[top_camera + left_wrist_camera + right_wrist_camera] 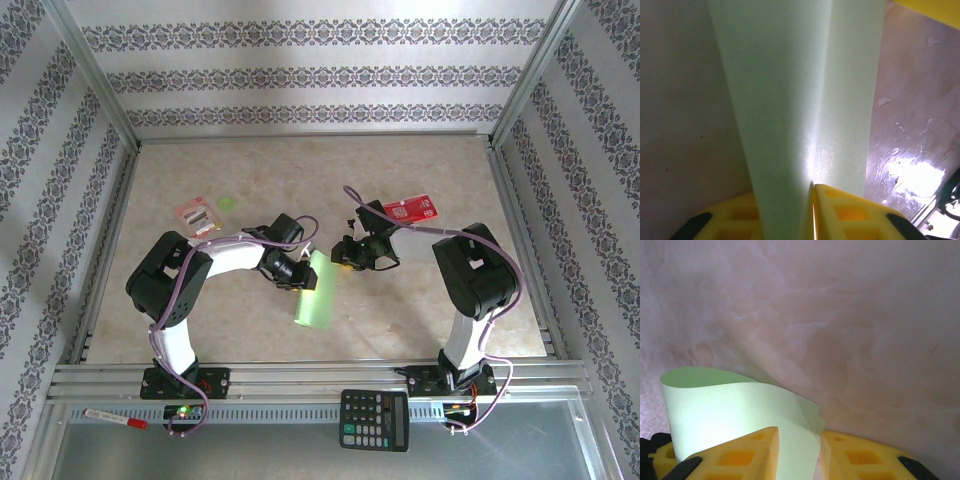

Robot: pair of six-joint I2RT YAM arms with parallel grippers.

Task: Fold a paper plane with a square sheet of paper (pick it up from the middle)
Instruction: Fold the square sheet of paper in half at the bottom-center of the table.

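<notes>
Spreading under everything, the pale marbled tabletop (200, 170) has the thin light-green sheet of paper (313, 293) at its middle, between the two arms and nearer their bases than the far wall. From above, the sheet is a long narrow folded strip. Its long axis runs from the far side toward the bases, and its near end leans a little left. Both ends look squared off (no pointed nose that I can make out).

Such paper should be nearly weightless, limp across its width, stiffer along the crease, and easy to crumple or tear. I judge a light pinch at the folded edge near mid-length to be the safest hold.

The left end effector (785, 205) has its yellow pads closed on the doubled sheet. The right end effector (799, 432) stands narrowly open with a curling edge of the sheet between its pads; whether it presses on the paper I cannot tell.
</notes>
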